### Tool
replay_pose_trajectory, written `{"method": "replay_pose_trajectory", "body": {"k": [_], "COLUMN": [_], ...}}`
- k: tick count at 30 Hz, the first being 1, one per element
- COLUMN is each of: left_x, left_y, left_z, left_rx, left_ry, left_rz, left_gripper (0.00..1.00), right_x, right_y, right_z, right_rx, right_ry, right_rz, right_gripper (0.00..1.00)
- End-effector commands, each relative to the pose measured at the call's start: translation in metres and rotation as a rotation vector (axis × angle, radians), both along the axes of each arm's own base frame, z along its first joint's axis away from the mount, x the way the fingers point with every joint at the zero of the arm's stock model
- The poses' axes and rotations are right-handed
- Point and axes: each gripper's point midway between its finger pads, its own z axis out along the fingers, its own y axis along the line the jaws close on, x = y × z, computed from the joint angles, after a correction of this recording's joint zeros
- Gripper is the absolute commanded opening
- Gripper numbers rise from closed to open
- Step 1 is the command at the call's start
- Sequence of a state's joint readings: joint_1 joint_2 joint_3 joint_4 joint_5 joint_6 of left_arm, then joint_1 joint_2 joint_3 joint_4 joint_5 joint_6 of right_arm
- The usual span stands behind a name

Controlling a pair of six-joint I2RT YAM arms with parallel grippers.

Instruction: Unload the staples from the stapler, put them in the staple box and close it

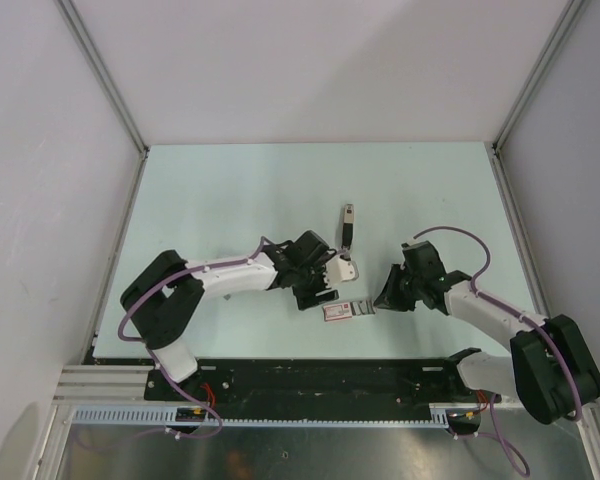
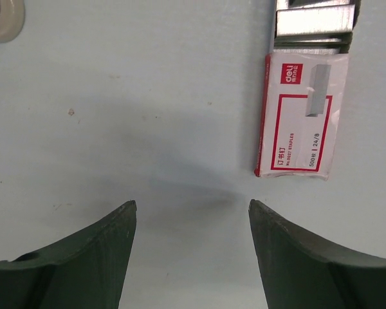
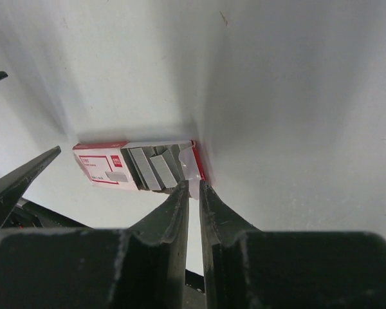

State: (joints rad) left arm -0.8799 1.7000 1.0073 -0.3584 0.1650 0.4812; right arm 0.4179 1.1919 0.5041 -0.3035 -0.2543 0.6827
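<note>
Stapler (image 1: 347, 226) lying on the pale table (image 1: 230, 200), just beyond the left arm's wrist and apart from the red-and-white staple box (image 1: 342, 311). Left gripper (image 2: 193, 206) hangs spread wide and empty over bare table, the box just ahead and to one side. Right gripper (image 3: 193, 188) is pinched almost closed on the pale flap at the box's open end, where grey staple strips (image 3: 153, 168) show.
</note>
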Motion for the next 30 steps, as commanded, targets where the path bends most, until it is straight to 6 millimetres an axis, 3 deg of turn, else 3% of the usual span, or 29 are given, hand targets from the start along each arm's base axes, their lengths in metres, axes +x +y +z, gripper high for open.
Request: {"method": "replay_pose_trajectory", "body": {"k": [1,21,30], "left_x": [0.000,-0.013,-0.009], "left_y": [-0.006,-0.015,-0.021], "left_z": [-0.001,-0.005,-0.007], "left_rx": [-0.003,0.013,0.017], "left_ry": [-0.033,-0.042,-0.045], "left_rz": [-0.042,-0.092,-0.091], "left_gripper": [0.75,0.76,0.75], "right_x": [0.001,-0.001,0.002], "right_y": [0.000,0.012,0.019], "right_z": [-0.002,-0.008,-0.003], "right_rx": [0.012,0.089,0.125], "right_ry": [-0.006,0.009,-0.007], "right_rz": [0.007,0.021,0.030], "right_gripper": [0.16,0.14,0.11]}}
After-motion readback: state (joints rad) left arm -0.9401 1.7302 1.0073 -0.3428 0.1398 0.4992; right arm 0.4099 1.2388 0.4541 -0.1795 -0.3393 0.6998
